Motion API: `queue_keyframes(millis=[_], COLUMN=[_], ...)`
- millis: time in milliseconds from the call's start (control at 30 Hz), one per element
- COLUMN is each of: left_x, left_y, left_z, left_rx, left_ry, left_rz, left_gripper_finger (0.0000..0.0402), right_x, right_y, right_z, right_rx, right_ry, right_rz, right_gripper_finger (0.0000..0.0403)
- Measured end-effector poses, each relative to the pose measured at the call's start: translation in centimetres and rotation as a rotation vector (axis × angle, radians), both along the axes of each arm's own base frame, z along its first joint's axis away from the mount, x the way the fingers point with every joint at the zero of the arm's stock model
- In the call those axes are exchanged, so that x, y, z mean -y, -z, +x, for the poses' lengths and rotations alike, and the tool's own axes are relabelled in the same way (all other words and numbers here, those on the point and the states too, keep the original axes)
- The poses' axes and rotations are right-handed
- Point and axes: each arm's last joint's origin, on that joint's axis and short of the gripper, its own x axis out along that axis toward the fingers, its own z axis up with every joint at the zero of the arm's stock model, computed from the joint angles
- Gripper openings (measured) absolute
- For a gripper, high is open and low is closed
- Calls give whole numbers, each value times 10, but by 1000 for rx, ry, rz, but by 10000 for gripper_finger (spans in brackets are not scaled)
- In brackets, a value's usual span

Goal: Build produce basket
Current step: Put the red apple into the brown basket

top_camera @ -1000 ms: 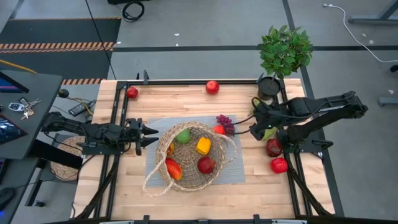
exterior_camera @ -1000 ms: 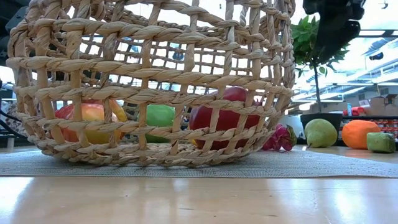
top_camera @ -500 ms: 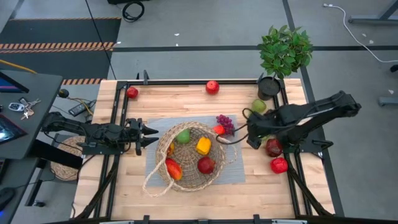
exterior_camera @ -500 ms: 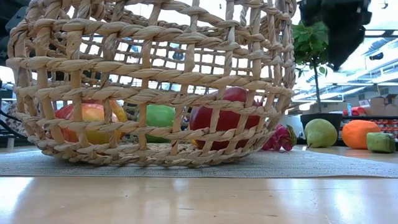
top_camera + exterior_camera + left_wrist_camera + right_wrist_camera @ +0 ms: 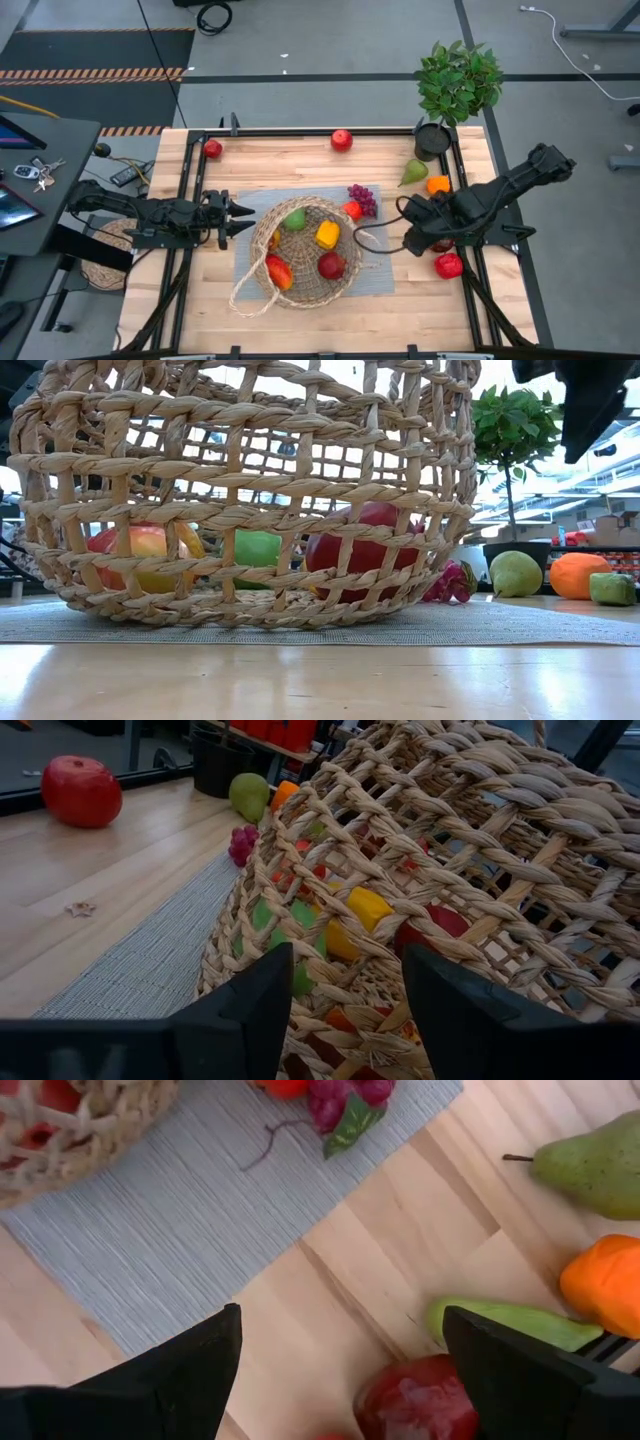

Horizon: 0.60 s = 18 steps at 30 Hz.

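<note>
Over the counter's right side, the right end effector [image 5: 412, 238] is hanging spread and empty.
Just below its fingers a dark red apple [image 5: 420, 1398] is lying on the wood, with an orange [image 5: 438, 184] and pear [image 5: 413, 172] farther back; the basket [image 5: 305, 250] is sitting on its mat toward the left arm, whose end effector [image 5: 240, 219] is partly open beside the rim. The wrist view is showing only part of that apple; overhead, the arm is covering most of it.

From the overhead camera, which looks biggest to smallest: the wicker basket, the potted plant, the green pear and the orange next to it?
1. Basket, clearly the largest.
2. Potted plant, its leaves spreading narrower than the basket.
3. Green pear and orange: both small and too alike to rank.
</note>
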Motion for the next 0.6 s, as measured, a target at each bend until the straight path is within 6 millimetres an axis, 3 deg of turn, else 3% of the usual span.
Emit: queue_keyframes(millis=[600], left_x=[0], left_y=[0], left_z=[0], left_rx=[0], left_ry=[0], left_rz=[0], left_gripper_finger=[196], right_x=[-43], right_y=[-2], right_z=[-20], right_rx=[196], right_ry=[32], right_rz=[-5], right_gripper_finger=[394])
